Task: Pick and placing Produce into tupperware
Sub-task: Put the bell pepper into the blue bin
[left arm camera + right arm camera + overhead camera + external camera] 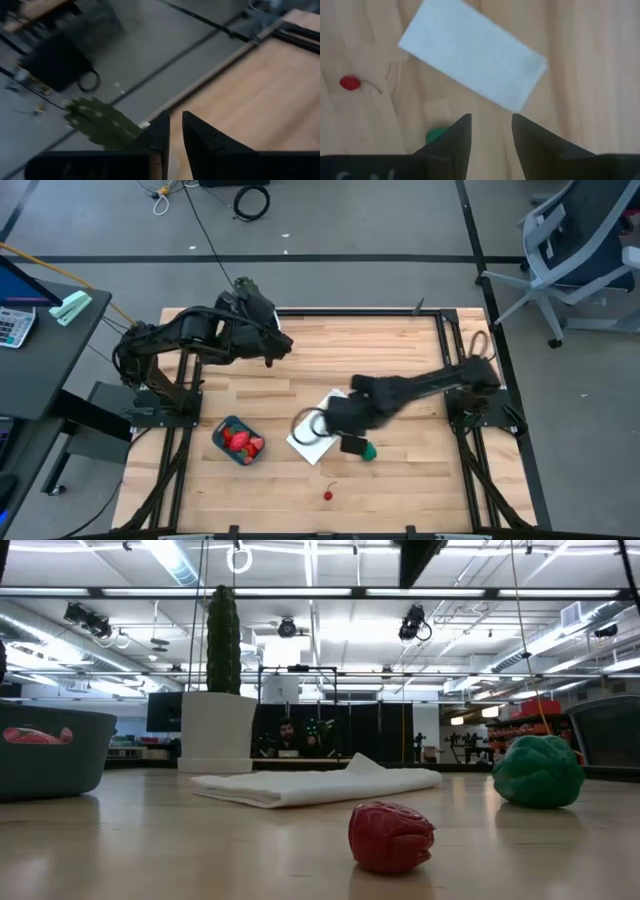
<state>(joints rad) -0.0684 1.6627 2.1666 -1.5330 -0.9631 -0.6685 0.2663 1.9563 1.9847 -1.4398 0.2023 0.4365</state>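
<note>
Produce is what I am after, and two pieces lie loose on the table (400,350). Nearest the front edge sits the red cherry (328,495), small and round with a thin stem; it should weigh almost nothing, be hard and a little slick, and roll if nudged, so I would pinch it across its round body, not by the stem. Farther in, the green piece (370,451) lies just beside my right tool (491,131), whose two fingers stand moderately apart and hold nothing. It looks lumpy and light; I would close on its widest part from above. The white flat panel (312,440) lies under and ahead of that tool; it is thin and no part of the job. To the left, the teal tupperware (238,441) already has red strawberries (240,440) in it. Over the back of the table, left of centre, my left tool (175,131) hangs with its fingers nearly together, empty, close to the tall cactus (223,637).
</note>
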